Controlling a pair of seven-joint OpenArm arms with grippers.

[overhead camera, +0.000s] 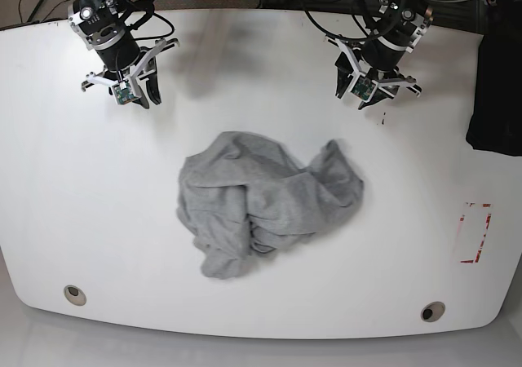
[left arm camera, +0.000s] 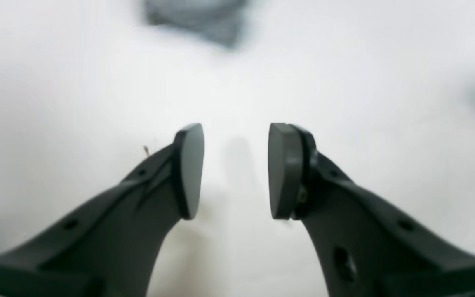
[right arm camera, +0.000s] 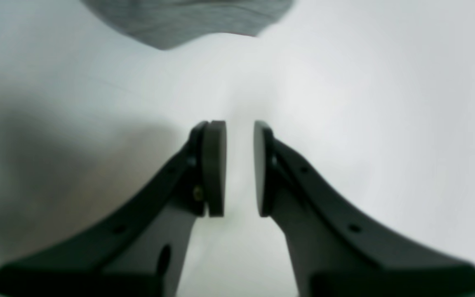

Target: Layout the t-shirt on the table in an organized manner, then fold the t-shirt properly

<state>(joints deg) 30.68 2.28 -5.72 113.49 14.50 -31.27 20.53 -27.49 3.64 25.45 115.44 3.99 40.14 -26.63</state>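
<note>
You are starting with the grey t-shirt (overhead camera: 265, 204) lying crumpled mid-table (overhead camera: 81, 220), well apart from both arms. Nothing here is serving as a container. Farther back, your left gripper (overhead camera: 371, 90) is hanging about half open and empty; your right gripper (overhead camera: 134, 90) is standing nearly closed, a narrow gap showing, also empty. Aim for separate outer edges, not the bunched middle.

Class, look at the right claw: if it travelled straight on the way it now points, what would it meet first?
Most likely the bare white table. The right claw, jaws slightly apart and empty, points down at it; the crumpled grey t-shirt lies further ahead, though depth is unclear.
</note>
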